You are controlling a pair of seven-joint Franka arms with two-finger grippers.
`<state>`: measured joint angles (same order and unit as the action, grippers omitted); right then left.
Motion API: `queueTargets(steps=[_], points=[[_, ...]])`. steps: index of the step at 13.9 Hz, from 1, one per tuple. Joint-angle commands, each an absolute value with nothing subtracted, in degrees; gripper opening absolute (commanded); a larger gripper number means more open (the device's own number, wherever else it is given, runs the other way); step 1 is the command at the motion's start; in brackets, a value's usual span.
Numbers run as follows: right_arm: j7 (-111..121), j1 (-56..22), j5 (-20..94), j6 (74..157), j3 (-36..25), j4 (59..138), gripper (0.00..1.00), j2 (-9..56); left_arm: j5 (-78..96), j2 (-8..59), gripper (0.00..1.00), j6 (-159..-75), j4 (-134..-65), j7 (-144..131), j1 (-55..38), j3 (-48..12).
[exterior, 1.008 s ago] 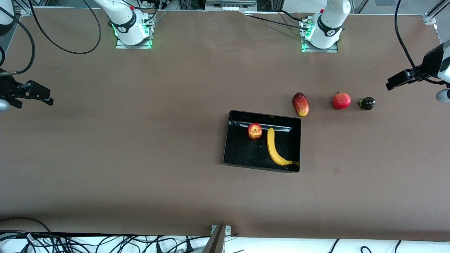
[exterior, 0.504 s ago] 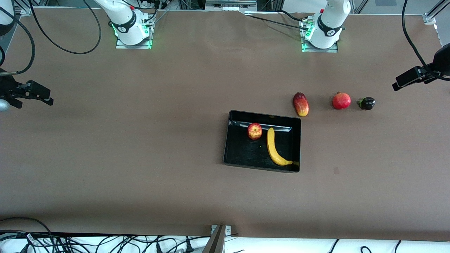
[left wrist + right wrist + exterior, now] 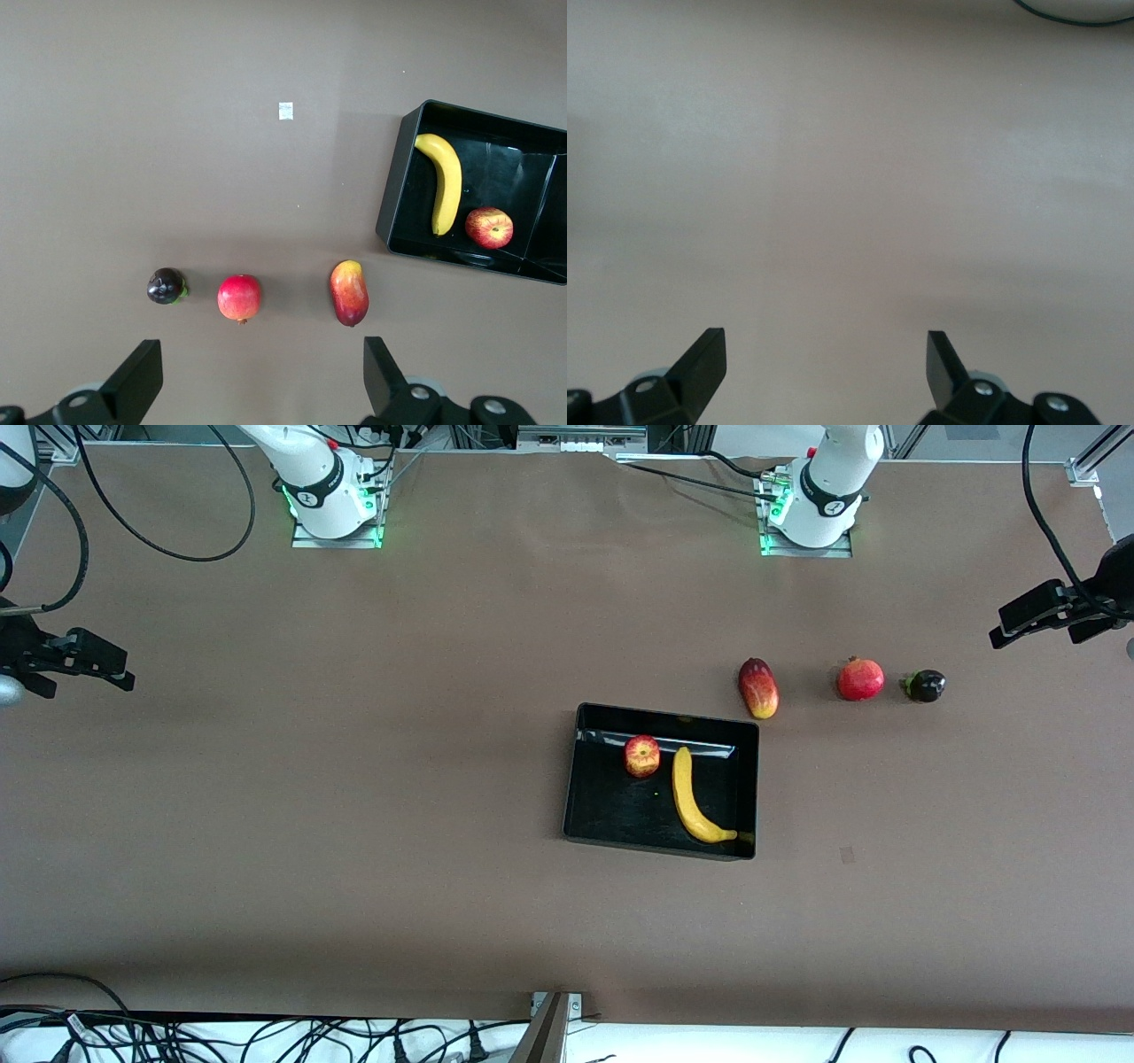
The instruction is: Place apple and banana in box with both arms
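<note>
Placement appears complete: the apple (image 3: 641, 755) and the banana (image 3: 695, 798) both lie inside the box (image 3: 585, 815), so the step in hand is judged to be retreat of both arms, with no further grasp called for.

Working across the front view from the right arm's end:

1. The right gripper (image 3: 89, 662) hangs over bare table (image 3: 354, 824) at roughly 9 o'clock from the box, well apart from it. Its wrist view shows the fingers (image 3: 702, 361) spread wide, holding and touching nothing.
2. The box sits near the table's middle. The apple rests at about 11 o'clock within it, beside the wall farther from the front camera. The banana lies just beside the apple, curving toward the 5 o'clock corner.
3. The mango (image 3: 758, 688), pomegranate (image 3: 860, 678) and a small dark fruit (image 3: 925, 685) form a row at 1 to 2 o'clock from the box, outside it.
4. The left gripper (image 3: 1041, 615) hangs over the table edge at the left arm's end, at about 2 o'clock from the box. Its fingers (image 3: 140, 379) stand wide apart and empty.

The next move likely calls only for parking both arms.
</note>
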<state>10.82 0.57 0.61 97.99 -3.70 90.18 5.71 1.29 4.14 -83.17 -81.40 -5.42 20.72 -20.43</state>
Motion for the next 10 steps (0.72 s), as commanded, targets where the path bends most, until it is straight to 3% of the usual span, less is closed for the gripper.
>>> queueTargets(steps=[1,10], points=[[11.0,0.8,1.0,97.6,-3.4,89.3,1.00,6.0,4.6,2.3,1.00,-84.4,-83.0,-3.1,21.6,-20.5],[11.5,0.8,0.9,96.9,-3.5,89.1,1.00,5.5,4.6,2.6,1.00,-84.6,-82.9,-9.7,21.1,-22.4]])
